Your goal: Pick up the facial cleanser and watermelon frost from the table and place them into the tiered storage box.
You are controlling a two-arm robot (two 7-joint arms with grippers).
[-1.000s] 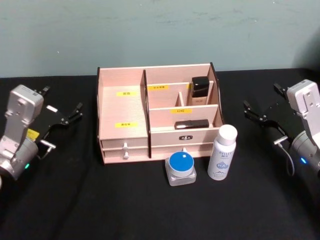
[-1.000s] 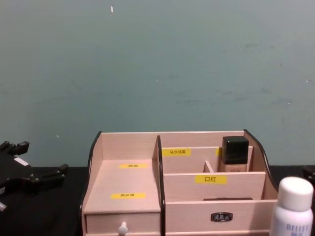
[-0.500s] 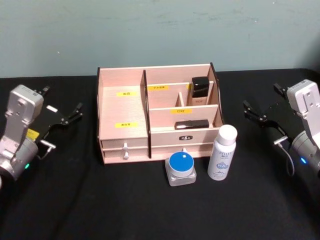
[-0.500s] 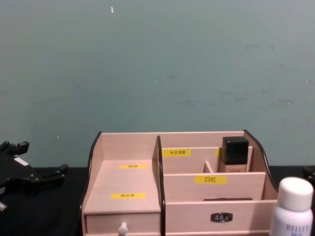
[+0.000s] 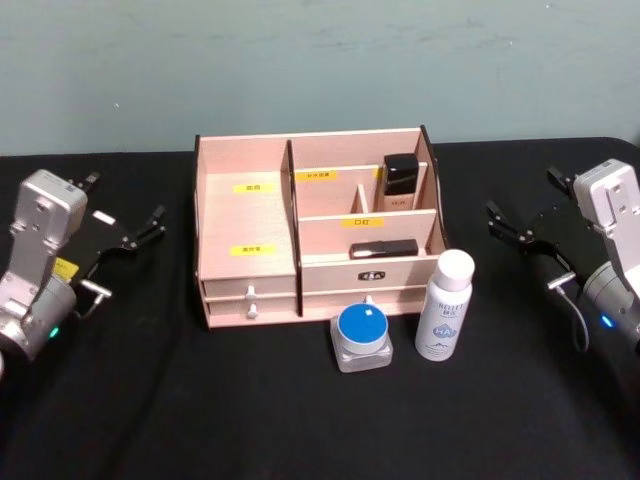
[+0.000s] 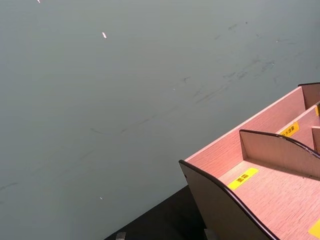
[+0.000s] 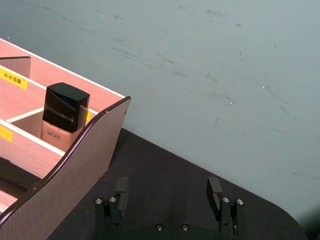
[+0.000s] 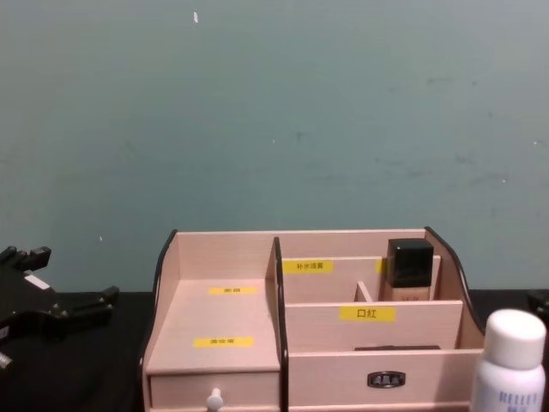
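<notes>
The tiered storage box (image 5: 245,215) of pale wood stands at the table's middle back, also seen in the chest view (image 8: 223,318). Just in front of its drawers stand a white bottle with a white cap (image 5: 445,305) and a squat clear jar with a blue lid (image 5: 361,337). I cannot tell which is the facial cleanser and which the watermelon frost. My left gripper (image 5: 122,200) hovers open to the box's left. My right gripper (image 5: 522,195) hovers open to its right, empty (image 7: 167,189).
A black-capped foundation bottle (image 5: 400,175) stands in the box's back right compartment, and a flat black item (image 5: 383,248) lies in the one in front of it. Black cloth covers the table. A teal wall rises behind.
</notes>
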